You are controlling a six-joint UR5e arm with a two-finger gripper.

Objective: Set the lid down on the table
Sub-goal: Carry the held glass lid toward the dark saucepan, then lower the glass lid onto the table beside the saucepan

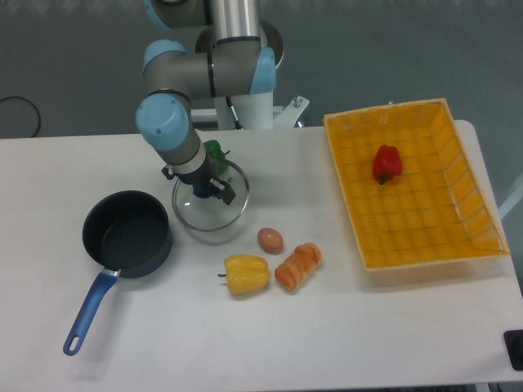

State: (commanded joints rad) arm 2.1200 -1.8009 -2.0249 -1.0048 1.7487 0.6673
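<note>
We see the lid (pixel 210 206) as a round disc of clear glass with a thin metal rim, and a small blue knob at its centre mostly hidden by the gripper (pixel 204 189). The lid sits over the white desk (pixel 343 327), just right of the pot (pixel 127 233) and not on it; we cannot tell whether its rim touches the desk surface. The fingers look pressed onto the blue knob from above, pinching it, though the wrist covers much of the contact.

We can read no brand, label or writing anywhere.

The dark blue pot stands open, its blue handle (pixel 88 311) pointing toward the lower left. A green thing (pixel 216 152) peeks out behind the wrist, just beyond the lid's far edge. Below the lid, to its right, lie a small brownish egg-like thing (pixel 270 239), a yellow pepper (pixel 246 274) and an orange striped piece (pixel 298 265), close together. Well apart at the right, an orange-yellow mesh tray (pixel 359 237) holds a red pepper (pixel 386 162).
</note>
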